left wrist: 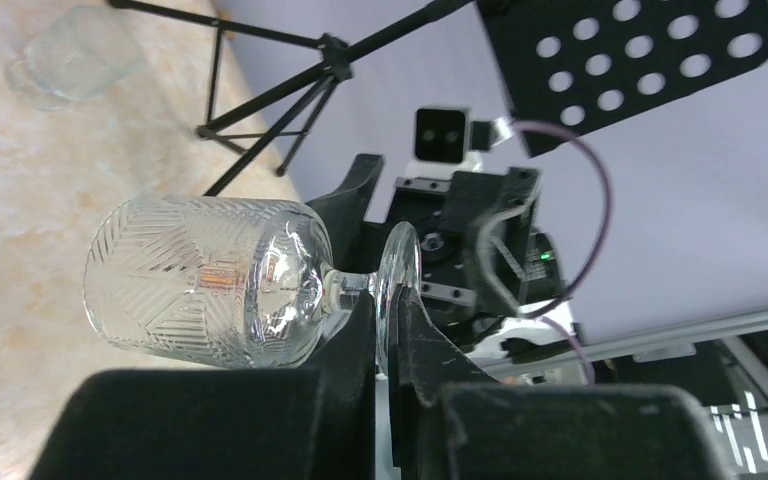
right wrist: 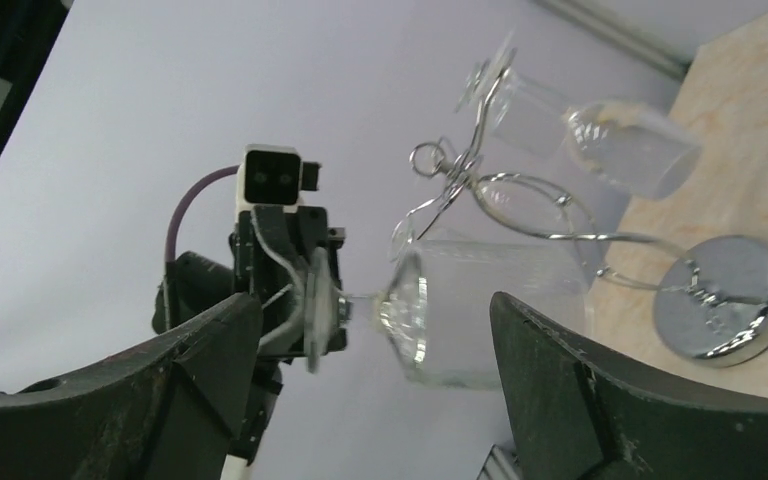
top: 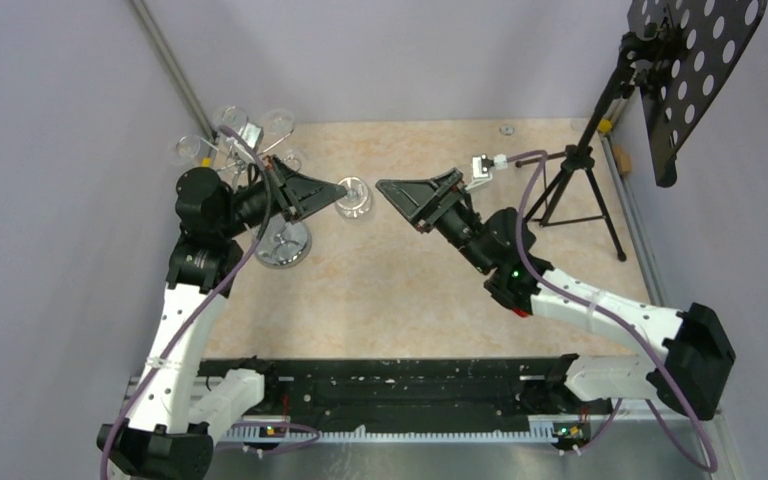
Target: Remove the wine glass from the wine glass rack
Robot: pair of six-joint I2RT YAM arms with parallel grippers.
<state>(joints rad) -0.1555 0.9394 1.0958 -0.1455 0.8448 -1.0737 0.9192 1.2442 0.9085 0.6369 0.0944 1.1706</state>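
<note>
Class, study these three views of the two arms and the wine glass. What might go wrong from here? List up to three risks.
The left gripper pinches only the thin foot of the wine glass, held upside down; it may pivot or slip out.
The open right gripper sits close to the bowl; a misjudged move could knock it.
The wine glass rack, with another glass hanging on it, stands near the left arm; a swing might topple it.

Walls [top: 380, 60]: pale lilac, plain, evenly lit.
Counter [top: 400, 290]: beige, marbled surface.
Music stand [top: 573, 158]: black tripod, perforated desk, placed at right rear.
</note>
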